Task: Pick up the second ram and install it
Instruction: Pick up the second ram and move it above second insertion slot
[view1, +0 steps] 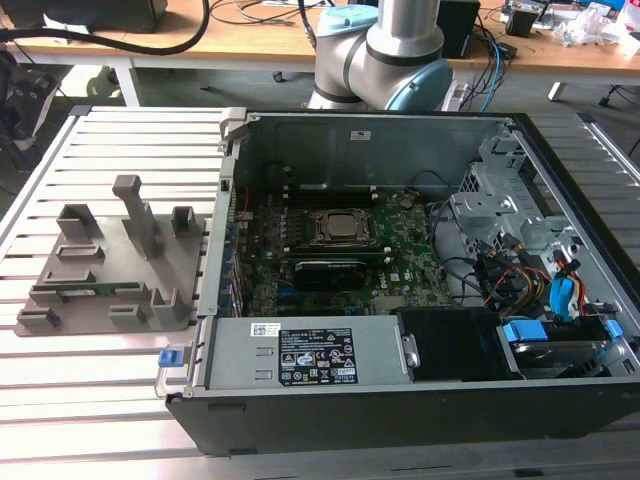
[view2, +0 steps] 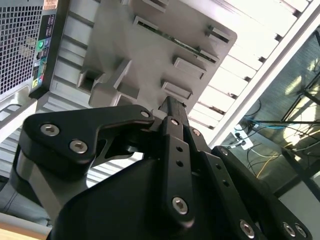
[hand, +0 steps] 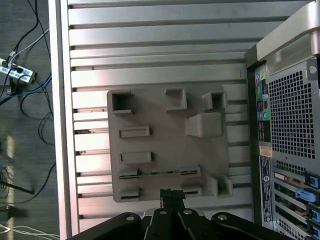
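Gripper (hand: 172, 193) hovered above one edge of the grey tray (hand: 165, 137), fingers pressed together, nothing between them. Second ram (hand: 159, 173) sat in its slot just inside that same edge, apart from the fingertips. Tray rested on the slatted table (hand: 150, 50), beside the open computer case (view1: 400, 250).
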